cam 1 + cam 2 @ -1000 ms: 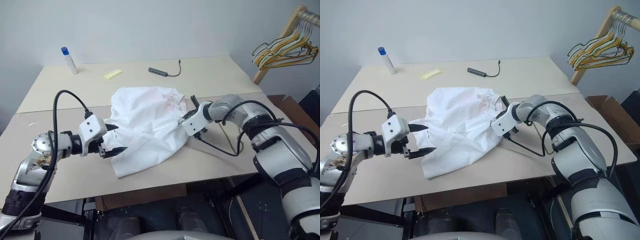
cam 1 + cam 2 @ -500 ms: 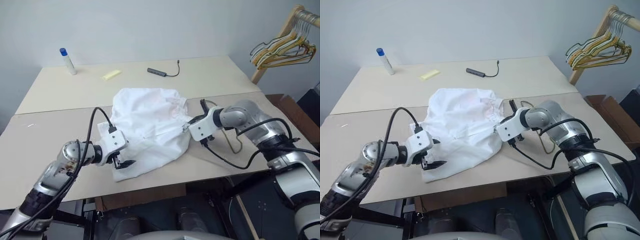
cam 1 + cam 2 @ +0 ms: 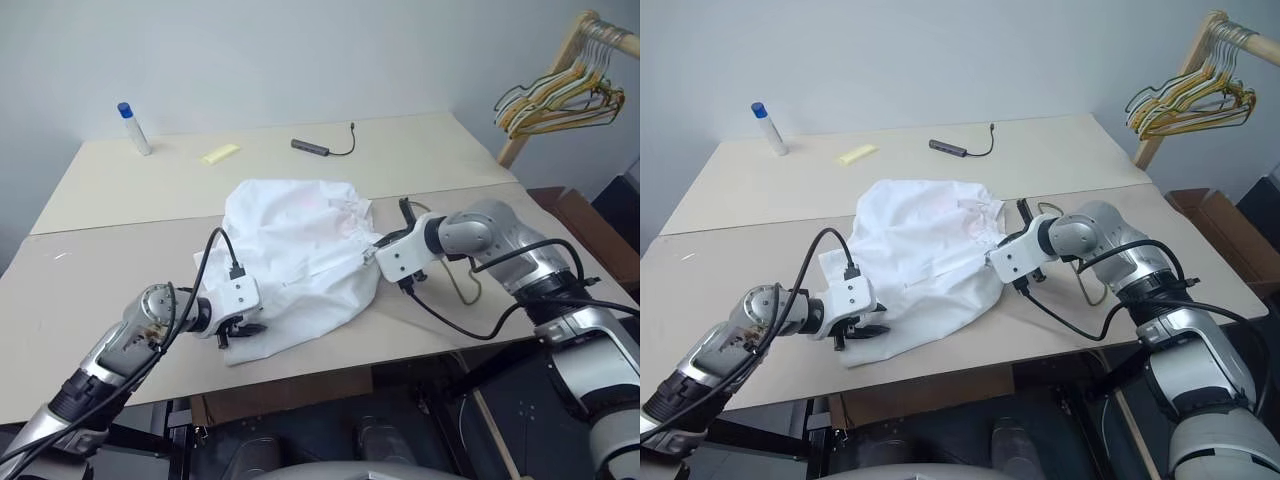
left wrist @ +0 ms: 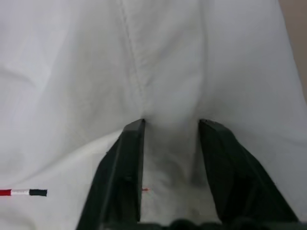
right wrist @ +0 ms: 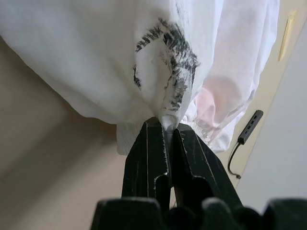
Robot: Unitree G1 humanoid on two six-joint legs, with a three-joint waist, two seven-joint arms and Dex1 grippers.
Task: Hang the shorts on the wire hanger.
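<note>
left gripper [image 4: 171, 125]: jaws part open, 2 fingers pressed into the shorts [image 3: 295, 250] with a fold between | right gripper [image 5: 169, 125]: pinched tight on gathered waistband (smudged black marking, unreadable) | shorts: heaped mid-table [image 3: 90, 190] | wire hanger [image 3: 462, 285]: on table beside right arm

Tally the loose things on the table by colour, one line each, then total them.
White: 2, the shorts and the blue-capped bottle
Yellow: 1, a flat piece
Dark grey: 1, the cabled adapter
Grey-beige: 1, the wire hanger
Total: 5
</note>
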